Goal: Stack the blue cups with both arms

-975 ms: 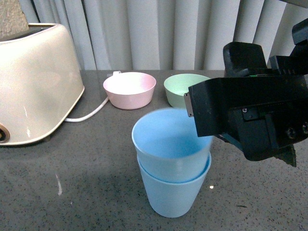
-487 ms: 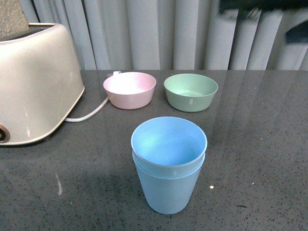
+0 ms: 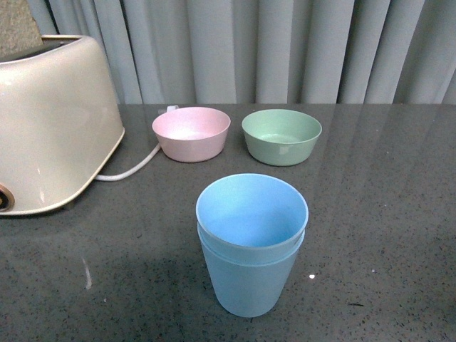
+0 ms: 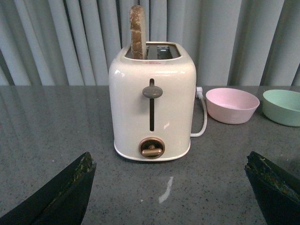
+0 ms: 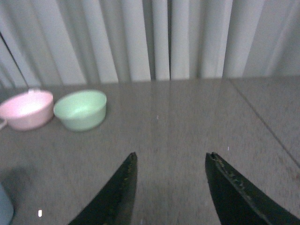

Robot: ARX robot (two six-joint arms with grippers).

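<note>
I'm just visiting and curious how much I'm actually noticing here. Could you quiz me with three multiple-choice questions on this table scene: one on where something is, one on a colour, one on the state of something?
1. Where is the toaster in the front view?
A. Left of the pink bowl
B. Right of the green bowl
C. Behind the curtain

2. What colour are the cups?
A. Pink
B. Light blue
C. Green

3. How do the two cups stand?
A. Side by side
B. Tipped over
C. One nested inside the other

Answers: A, it fills the table's left edge; B, both rims are light blue; C, two rims show, one just above the other.
</note>
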